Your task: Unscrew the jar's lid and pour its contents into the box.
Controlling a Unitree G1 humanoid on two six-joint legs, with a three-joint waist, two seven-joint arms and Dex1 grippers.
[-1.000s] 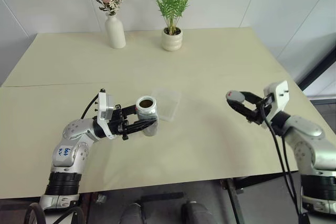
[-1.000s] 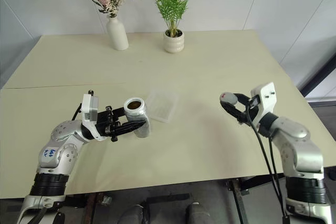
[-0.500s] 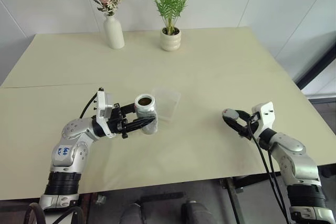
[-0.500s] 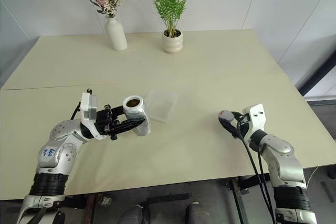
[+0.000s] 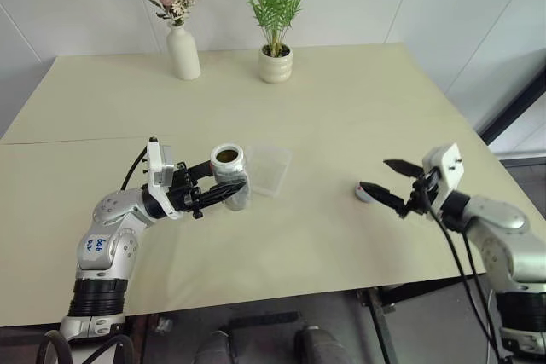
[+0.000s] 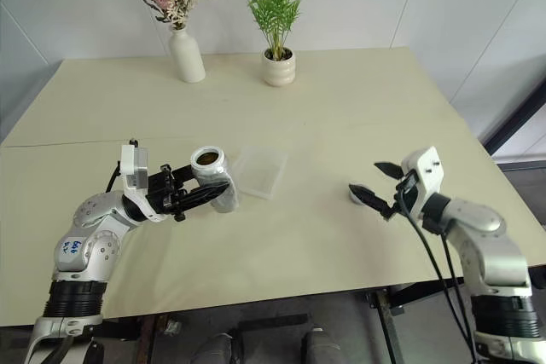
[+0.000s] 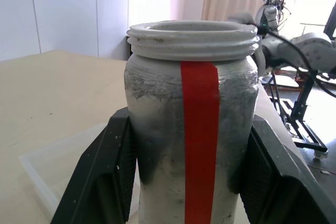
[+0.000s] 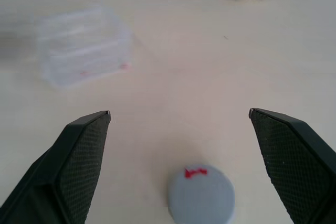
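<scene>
1. The jar (image 5: 229, 178) was held upright, clamped between the jaws of the left gripper (image 5: 223, 194), its mouth open and the dark contents (image 5: 227, 156) seen inside.
2. The box (image 5: 270, 168) was seen on the worktop (image 5: 341, 108) just beyond the jar, ahead of the left jaws and not touched by them.
3. The lid (image 8: 201, 192) was lying flat on the worktop, just ahead of the right gripper (image 5: 386, 178) and below the gap between its jaws, which stood wide apart and empty.
4. The step in hand was judged to be the pour. It would be done well if the jar's mouth were carried over the middle of the box before any tilting, the grip kept firm, and the tilt made slowly so that the small contents dropped inside the walls.
5. Against the frame one second earlier, the lid had been released: then it was clamped in the right jaws above the worktop, and now it was set down with the jaws opened. The jar was held in the left jaws as before, without the lid and beside the box.
</scene>
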